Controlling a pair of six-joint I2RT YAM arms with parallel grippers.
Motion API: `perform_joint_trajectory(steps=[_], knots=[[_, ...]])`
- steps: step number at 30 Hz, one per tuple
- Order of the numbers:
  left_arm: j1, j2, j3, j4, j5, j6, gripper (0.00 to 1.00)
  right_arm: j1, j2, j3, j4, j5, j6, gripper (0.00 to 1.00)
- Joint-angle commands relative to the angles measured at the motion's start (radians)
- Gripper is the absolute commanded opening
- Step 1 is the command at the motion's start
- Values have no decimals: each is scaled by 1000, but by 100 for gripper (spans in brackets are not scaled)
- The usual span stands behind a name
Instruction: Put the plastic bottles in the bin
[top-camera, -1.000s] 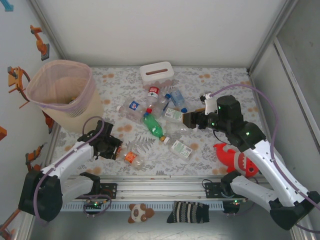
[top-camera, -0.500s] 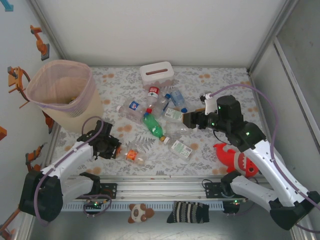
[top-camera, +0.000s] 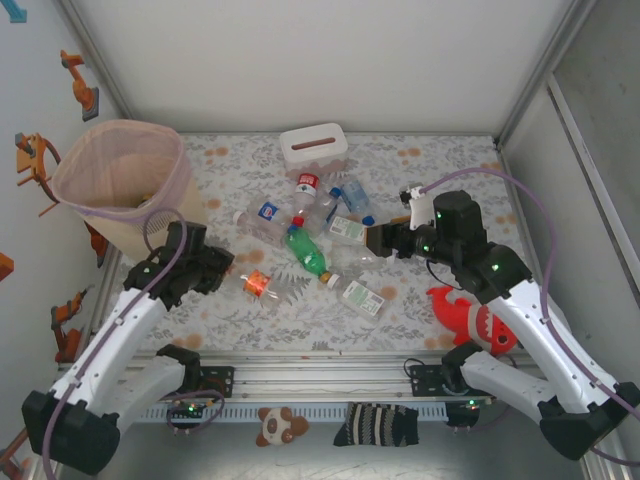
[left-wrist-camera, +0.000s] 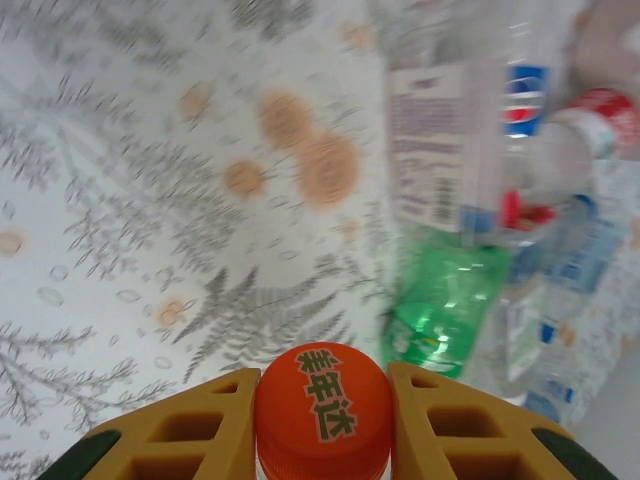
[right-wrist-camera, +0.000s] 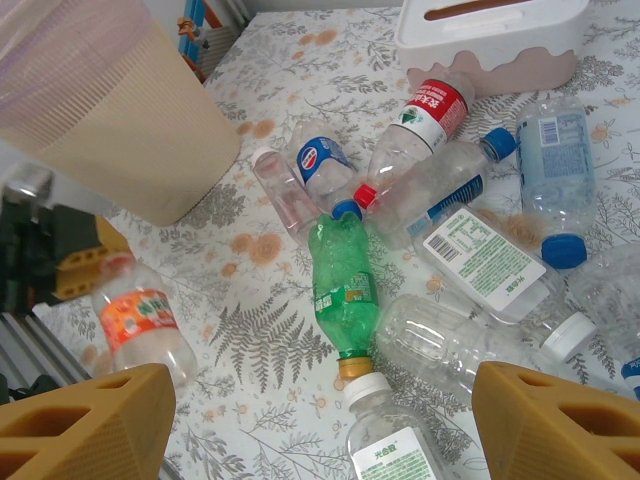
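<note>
The left hand (left-wrist-camera: 322, 412) pinches the clear, orange-labelled plastic bottle (top-camera: 266, 286) by its stiff orange cap, a sound hold since the light body looks crushable; the right hand (top-camera: 378, 238) is spread.

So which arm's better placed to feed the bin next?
Left. The left end effector is shut on the orange-capped clear plastic bottle, beside the tall pinkish bin; the right end effector is open, empty, farther away.

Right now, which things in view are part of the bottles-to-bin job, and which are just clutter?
Job: bin; orange-label bottle gripped by left claw; green bottle, red-label bottle and the other loose bottles.
Clutter: white tissue box; red shark toy; striped sock; small plush.
</note>
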Motion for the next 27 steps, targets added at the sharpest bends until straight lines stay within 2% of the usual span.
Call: perform_joint_trajectory(steps=[1,4,7,15,22,27], knots=[[6,-54,85,-45,-89,193,17,-2,-7,15,13,-5,-19,77],[7,-81,163,-18,-134,337,15,-2,-1,23,11,-9,-21,77],[7,-72,264,30,-134,517,15,-2,3,29,10,-8,-22,77],[18,90,616,0,-212,845,10,-2,18,51,11,-9,-24,77],[75,268,915,-16,-288,1006,10,-2,29,55,19,-17,-12,76],[229,377,1056,-11,-245,994,10,-1,24,63,17,-12,-13,76]])
